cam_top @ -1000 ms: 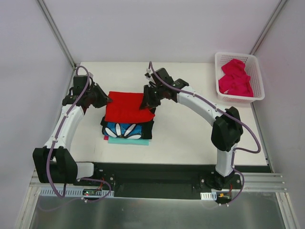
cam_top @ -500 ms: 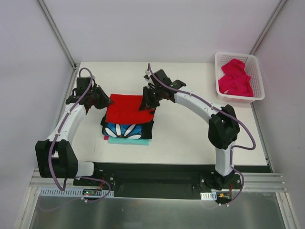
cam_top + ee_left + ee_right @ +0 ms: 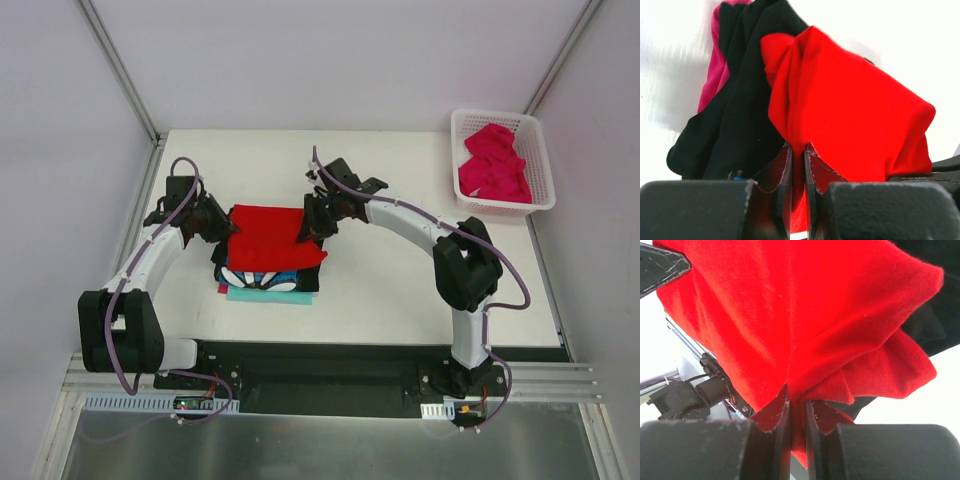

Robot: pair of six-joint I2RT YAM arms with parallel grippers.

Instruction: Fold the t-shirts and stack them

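Note:
A folded bright red t-shirt [image 3: 270, 238] is held over a stack at the table's middle left. My left gripper [image 3: 222, 226] is shut on its left edge and my right gripper [image 3: 311, 226] is shut on its right edge. The red shirt fills the left wrist view [image 3: 850, 120] and the right wrist view [image 3: 790, 315]. Under it lies the folded black t-shirt with blue-and-white flowers [image 3: 262, 278], also seen in the left wrist view [image 3: 740, 115]. A magenta-pink edge [image 3: 710, 80] shows beside the black cloth. More magenta-pink cloth [image 3: 493, 163] lies crumpled in the basket.
A white lattice basket [image 3: 540, 160] stands at the back right corner. A teal folded cloth [image 3: 268, 296] lies at the bottom of the stack. The white table [image 3: 400, 290] has side walls on the left and right.
Both grippers have carried the red t-shirt toward the near side, over the stack, covering more of the flower-print shirt. Both arms have drawn in closer to the stack.

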